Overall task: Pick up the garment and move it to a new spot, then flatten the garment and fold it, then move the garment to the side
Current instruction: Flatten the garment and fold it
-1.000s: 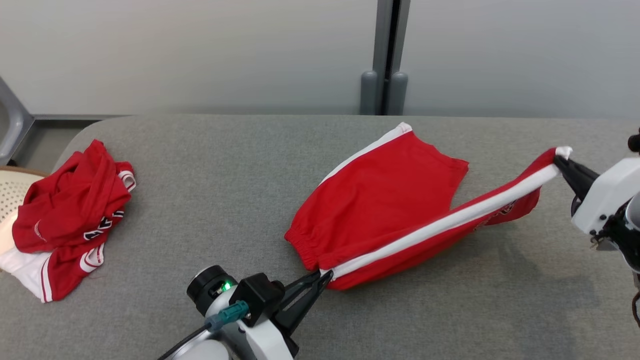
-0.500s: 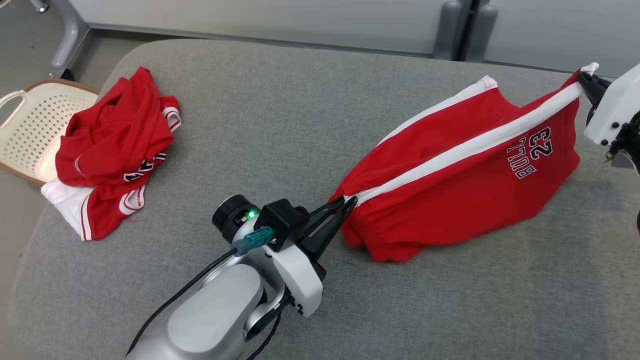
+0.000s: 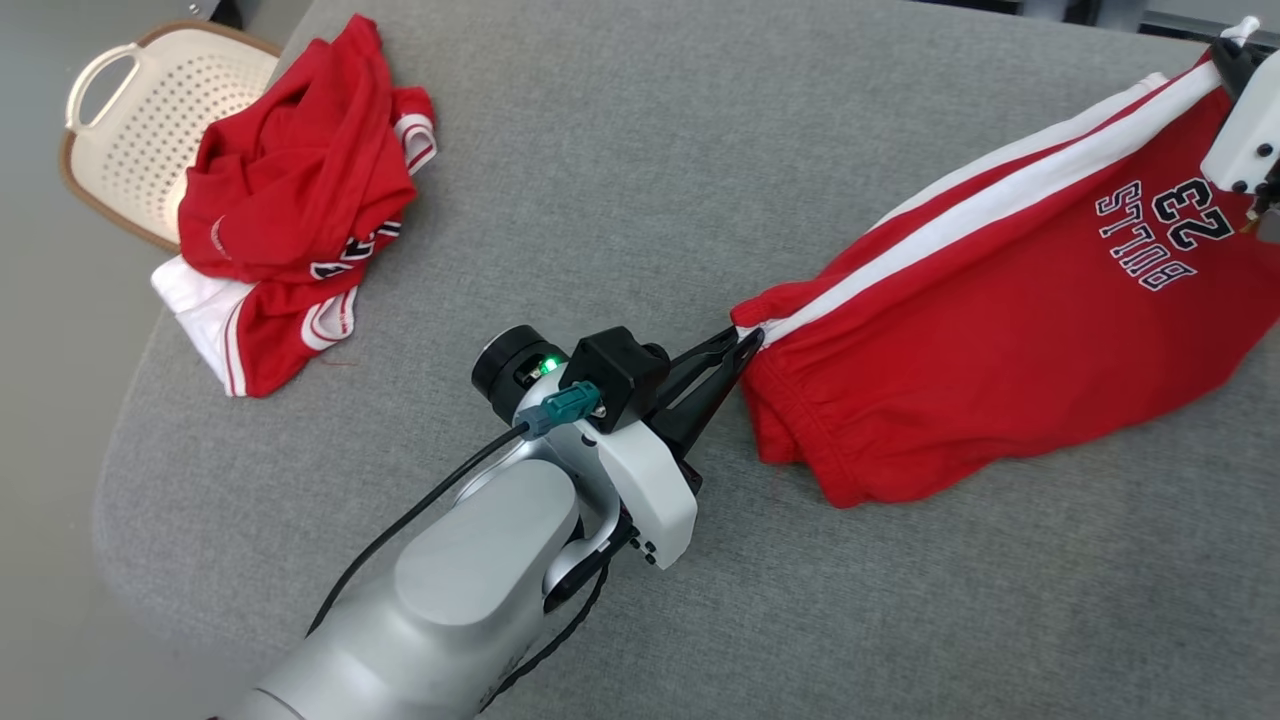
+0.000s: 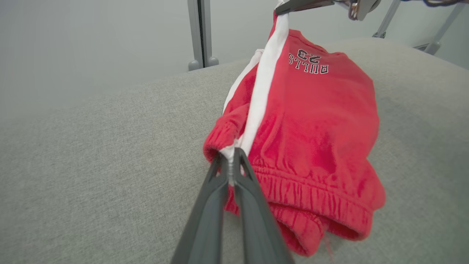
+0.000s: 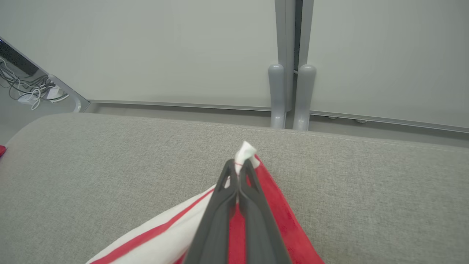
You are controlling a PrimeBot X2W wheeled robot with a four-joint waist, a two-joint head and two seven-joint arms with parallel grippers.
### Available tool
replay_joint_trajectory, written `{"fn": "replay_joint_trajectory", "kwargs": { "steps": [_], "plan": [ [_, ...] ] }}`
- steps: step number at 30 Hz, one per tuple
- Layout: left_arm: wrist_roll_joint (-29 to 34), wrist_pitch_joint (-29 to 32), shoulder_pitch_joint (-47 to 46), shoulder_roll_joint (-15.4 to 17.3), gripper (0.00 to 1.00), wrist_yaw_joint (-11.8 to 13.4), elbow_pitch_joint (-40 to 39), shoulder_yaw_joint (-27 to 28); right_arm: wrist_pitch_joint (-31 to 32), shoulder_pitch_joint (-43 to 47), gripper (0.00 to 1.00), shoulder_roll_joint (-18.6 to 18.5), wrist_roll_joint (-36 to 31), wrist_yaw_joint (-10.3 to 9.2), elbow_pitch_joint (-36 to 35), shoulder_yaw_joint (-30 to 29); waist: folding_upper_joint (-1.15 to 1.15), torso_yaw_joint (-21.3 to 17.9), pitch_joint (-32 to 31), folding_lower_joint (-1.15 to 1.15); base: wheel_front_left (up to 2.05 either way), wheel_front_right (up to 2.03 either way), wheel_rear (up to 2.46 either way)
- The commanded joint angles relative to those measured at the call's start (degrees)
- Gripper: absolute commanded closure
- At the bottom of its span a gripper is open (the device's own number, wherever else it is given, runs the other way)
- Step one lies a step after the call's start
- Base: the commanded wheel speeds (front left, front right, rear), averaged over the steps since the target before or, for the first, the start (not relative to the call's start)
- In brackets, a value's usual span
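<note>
Left gripper [image 3: 745, 340] and right gripper [image 3: 1228, 52] closed, arms spread apart.

We see a grey, fabric-covered worktop [image 3: 620, 150] with rounded corners. A crumpled heap of red and white clothes [image 3: 290, 200] lies at its left edge. Toward the right, well apart from the heap, red shorts [image 3: 1000, 340] with a white side stripe rest partly on the cloth surface.

On the tabletop [image 3: 620, 180]
The shorts [image 3: 1000, 330] lie at the right — a heap of clothes [image 3: 290, 200] at the far left corner, a basket [image 3: 130, 110] just beyond the edge.
</note>
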Motion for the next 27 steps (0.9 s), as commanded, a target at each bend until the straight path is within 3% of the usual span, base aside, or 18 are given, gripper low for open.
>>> {"fn": "replay_joint_trajectory", "kwargs": {
  "steps": [1,6,8,9,10,19,27],
  "plan": [
    [-0.3,-0.25,-0.91,0.09,1.0,-0.04,0.09,0.01,-0.5,-0.42,1.0,0.18,-0.35,-0.02,0.42,0.03,0.0,0.92,0.9,0.0,0.0,0.0,0.0],
    [-0.87,-0.28,-1.18,-0.55,0.97,-0.04,0.3,0.9,-2.82,-1.8,1.0,0.47,-1.54,-0.02,3.92,0.03,0.0,1.66,2.1,0.0,0.0,0.0,0.0],
    [-0.93,-0.29,-1.07,-0.78,0.51,-0.05,0.46,1.48,-3.59,-2.28,1.0,0.82,-2.11,-0.02,5.32,-0.07,0.0,1.76,2.53,0.0,0.0,0.0,0.0],
    [-0.71,-0.29,-1.05,-0.87,0.08,-0.05,0.49,1.72,-4.48,-2.51,1.0,0.43,-2.83,-0.02,6.0,-0.24,0.0,1.79,2.72,0.0,0.0,0.0,0.0],
    [-0.48,-0.29,-0.97,-0.96,0.0,-0.05,0.52,1.97,-5.16,-2.88,0.0,0.06,-3.43,-0.02,6.85,-0.69,0.0,1.81,2.89,0.0,0.0,0.0,0.0],
    [-0.75,-0.31,1.11,-1.27,0.0,-0.05,2.01,6.4,-11.5,-4.33,0.0,1.48,-5.66,-0.01,12.28,-3.46,0.0,0.74,2.94,0.0,0.0,0.0,0.0],
    [0.95,-0.24,5.22,-1.3,0.0,0.76,0.37,14.98,-19.44,-0.6,0.0,3.13,-2.32,0.0,10.03,-1.31,0.0,-2.13,-1.34,0.0,0.0,0.0,0.0]
  ]
}}
